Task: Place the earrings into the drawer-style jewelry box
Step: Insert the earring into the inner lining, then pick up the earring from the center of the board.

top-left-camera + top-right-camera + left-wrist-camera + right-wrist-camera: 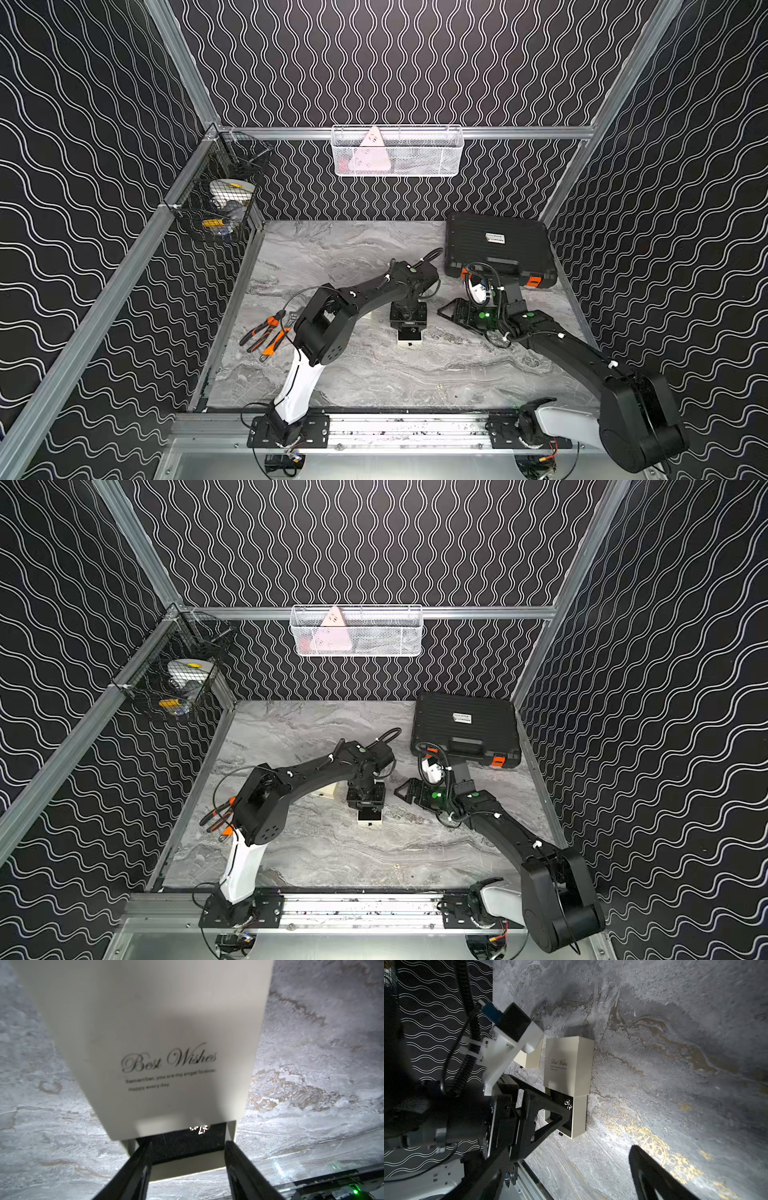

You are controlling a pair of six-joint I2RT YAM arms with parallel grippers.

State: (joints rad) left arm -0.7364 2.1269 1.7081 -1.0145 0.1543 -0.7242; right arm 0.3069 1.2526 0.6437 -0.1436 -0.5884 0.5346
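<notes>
Your left tool (188, 1144) is filling the near edge of the left wrist view. Its two black fingers (141, 1159) are standing apart with nothing between them, hanging over the pulled-out drawer (187, 1164) of the jewelry box (158, 1022). Just past the fingertips, the earrings (199, 1128) are lying as a small glinting cluster on the drawer's black lining, right at the lip of the cream sleeve. The right wrist view is showing them in the same spot (568, 1104). You are probably dealing with hard, feather-light, slippery bits of metal, so they are likely to skip or roll if the drawer gets jolted. If one needs lifting, pinch it with the very fingertips. The box is looking like light card that will probably skate on the marbled bench (311, 1084). So try pushing squarely on the drawer's front wall while something is bracing the sleeve. Your right tool (449, 313) is waiting off to the side, spread wide and carrying nothing. A second cream box (529, 1059) is sitting beside the sleeve.
</notes>
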